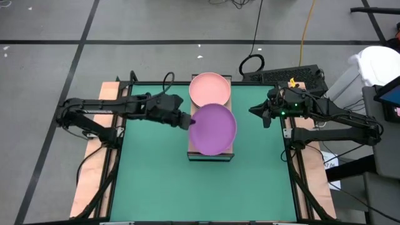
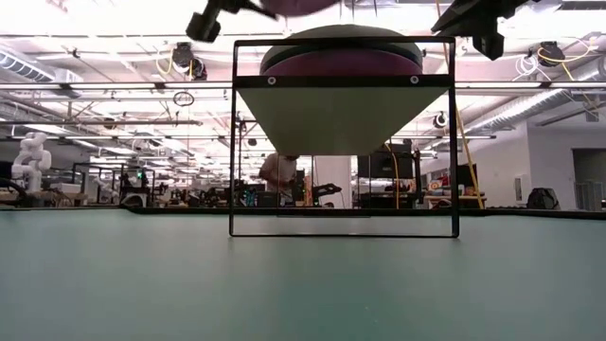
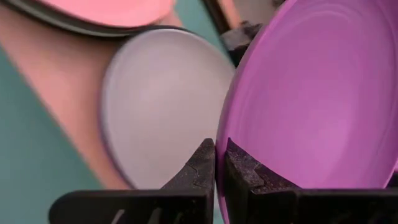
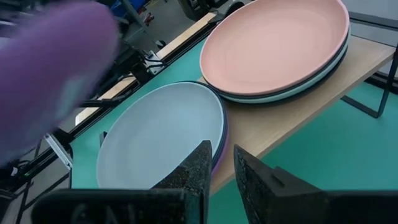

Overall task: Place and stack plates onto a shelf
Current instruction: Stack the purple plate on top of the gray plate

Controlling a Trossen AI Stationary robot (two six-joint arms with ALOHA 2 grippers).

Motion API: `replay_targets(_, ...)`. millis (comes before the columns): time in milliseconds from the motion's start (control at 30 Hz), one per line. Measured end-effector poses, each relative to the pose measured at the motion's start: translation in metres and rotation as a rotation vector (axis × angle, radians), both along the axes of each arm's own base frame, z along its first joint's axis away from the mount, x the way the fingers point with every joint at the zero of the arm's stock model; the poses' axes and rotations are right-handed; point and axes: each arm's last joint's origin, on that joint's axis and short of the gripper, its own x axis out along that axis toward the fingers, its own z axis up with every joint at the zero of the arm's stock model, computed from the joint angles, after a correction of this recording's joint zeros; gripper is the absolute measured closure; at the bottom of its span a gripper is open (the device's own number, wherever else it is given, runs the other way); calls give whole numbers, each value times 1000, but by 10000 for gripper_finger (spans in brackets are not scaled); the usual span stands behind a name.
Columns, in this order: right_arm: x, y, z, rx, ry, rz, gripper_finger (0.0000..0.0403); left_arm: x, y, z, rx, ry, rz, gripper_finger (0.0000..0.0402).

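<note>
Green matting covers the surface (image 1: pixel 206 187), and at its far middle stands the wooden shelf (image 4: pixel 298 118) with two piles of plates. A purple plate (image 1: pixel 213 129) hangs over the nearer pile, pinched at its rim by the left gripper (image 3: pixel 219 163), whose jaws are clamped tight on the edge. Under it lies a whitish-blue plate (image 4: pixel 163 134) on top of the near pile; the pink plate (image 1: pixel 209 89) tops the far pile. To finish well, the purple plate should be levelled and centred over the whitish-blue one before the jaws let go, low enough that it settles rather than drops or slides off. The right gripper (image 4: pixel 217 163) waits beside the shelf's right end, its jaws slightly apart and holding nothing. How many plates lie in each pile is hard to tell, since only thin edges show. From the low view the piles are mostly hidden by the shelf board.
</note>
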Motion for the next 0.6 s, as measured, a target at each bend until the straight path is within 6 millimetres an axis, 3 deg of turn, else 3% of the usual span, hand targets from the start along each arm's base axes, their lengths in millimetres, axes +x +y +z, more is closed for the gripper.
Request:
replay_targets(233,0,0,0,-1,0,1,348,5,14,-16,-57,104,65,390)
replay_targets(600,0,0,0,-2,1,0,348,19,16,-37,-107,183,105,390)
